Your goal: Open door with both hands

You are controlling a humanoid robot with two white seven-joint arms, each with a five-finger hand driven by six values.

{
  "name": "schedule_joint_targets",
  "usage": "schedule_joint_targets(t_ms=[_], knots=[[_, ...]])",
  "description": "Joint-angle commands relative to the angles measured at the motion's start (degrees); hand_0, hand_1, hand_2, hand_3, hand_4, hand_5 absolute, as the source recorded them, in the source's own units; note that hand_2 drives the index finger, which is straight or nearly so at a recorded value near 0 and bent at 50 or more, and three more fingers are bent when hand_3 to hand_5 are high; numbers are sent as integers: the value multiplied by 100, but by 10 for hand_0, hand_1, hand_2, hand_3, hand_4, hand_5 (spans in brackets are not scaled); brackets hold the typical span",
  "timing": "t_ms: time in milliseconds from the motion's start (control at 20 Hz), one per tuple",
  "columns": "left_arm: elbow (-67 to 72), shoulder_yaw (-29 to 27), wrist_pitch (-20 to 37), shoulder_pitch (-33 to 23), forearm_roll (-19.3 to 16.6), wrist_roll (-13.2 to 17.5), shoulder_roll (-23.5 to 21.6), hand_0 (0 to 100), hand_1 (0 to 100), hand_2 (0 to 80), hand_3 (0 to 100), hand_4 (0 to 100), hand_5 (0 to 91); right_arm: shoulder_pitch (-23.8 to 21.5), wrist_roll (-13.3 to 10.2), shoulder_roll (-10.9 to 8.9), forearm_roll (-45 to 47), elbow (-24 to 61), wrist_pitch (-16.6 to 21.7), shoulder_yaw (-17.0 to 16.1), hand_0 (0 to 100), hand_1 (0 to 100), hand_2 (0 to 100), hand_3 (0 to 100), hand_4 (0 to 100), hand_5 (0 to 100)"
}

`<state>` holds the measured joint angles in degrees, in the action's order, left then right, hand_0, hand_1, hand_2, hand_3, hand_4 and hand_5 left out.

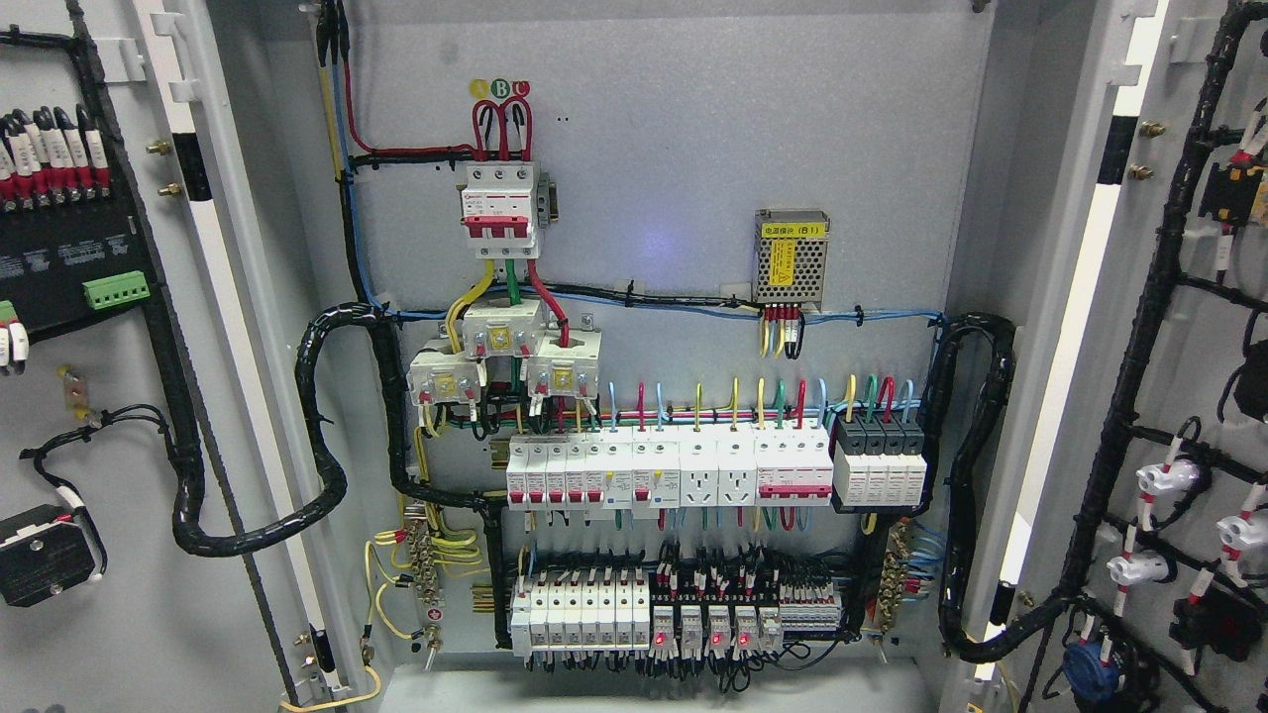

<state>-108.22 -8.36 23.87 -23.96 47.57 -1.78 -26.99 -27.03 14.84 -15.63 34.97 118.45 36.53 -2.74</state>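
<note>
Beyond both edges of the head view, neither robot hand is showing, so finger state cannot be told, while the left door (119, 396) and right door (1179, 396) are standing wide open, exposing the cabinet (674, 178) wiring.

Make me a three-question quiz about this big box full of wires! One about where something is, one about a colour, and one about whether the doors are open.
1. Where is the small metal mesh box with the yellow label?
A. upper right of the back panel
B. bottom left corner
C. on the left door

2. What colour are the three loops of wire under the round A, B, C stickers?
A. blue
B. red
C. white

3. How are the cabinet doors?
A. both shut
B. only the left open
C. both swung open

Answers:
1. A, the mesh box sits upper right.
2. B, the loops are red.
3. C, the left door and right door show their insides.
</note>
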Motion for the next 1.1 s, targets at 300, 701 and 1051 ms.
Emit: schedule_joint_targets(t_ms=[300,701,1051], knots=[[28,1292,-14,-609,-669,55,475,0,0,0,0,0,0,-13,1,-107,-1044,-2016,20,1284,191,0,0,0,0,0],[1539,1784,-6,-619,-731,64,888,0,0,0,0,0,0,-22,10,271,-1053,-4275,29,1390,191,0,0,0,0,0],[3225,2118,-6,-487,-740,538,1126,0,0,0,0,0,0,22,10,588,-1062,-5760,29,1381,191,0,0,0,0,0]])
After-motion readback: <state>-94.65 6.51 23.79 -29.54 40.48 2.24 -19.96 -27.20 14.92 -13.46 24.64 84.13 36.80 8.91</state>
